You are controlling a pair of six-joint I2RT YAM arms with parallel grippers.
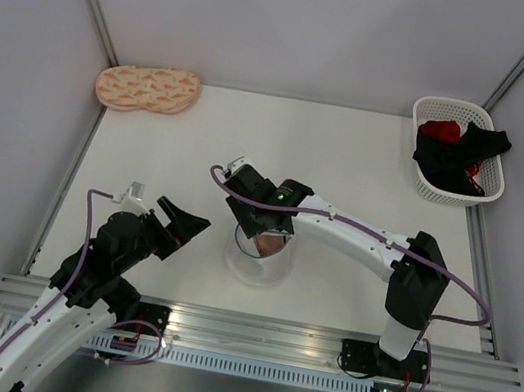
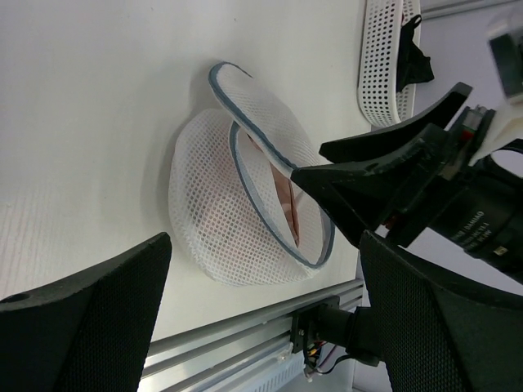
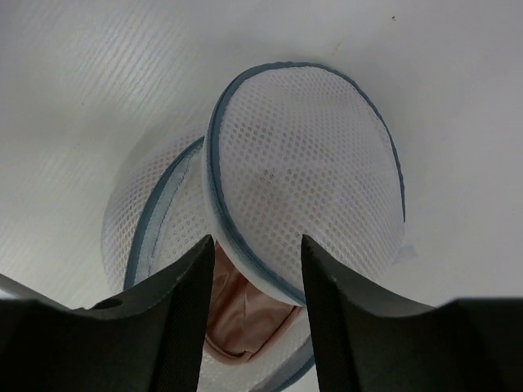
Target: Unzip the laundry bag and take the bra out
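Observation:
The laundry bag lies unzipped near the table's front middle, its round mesh lid flipped up. It also shows in the right wrist view. The pale pink bra sits inside the opening and shows in the left wrist view. My right gripper is open, pointing down into the opening, with the lid's rim and the bra between its fingers; from above it hides the back part of the bag. My left gripper is open and empty, just left of the bag and apart from it.
A white lattice basket with black and red garments stands at the back right. A peach two-lobed pad lies at the back left. The aluminium rail runs along the near edge, close to the bag.

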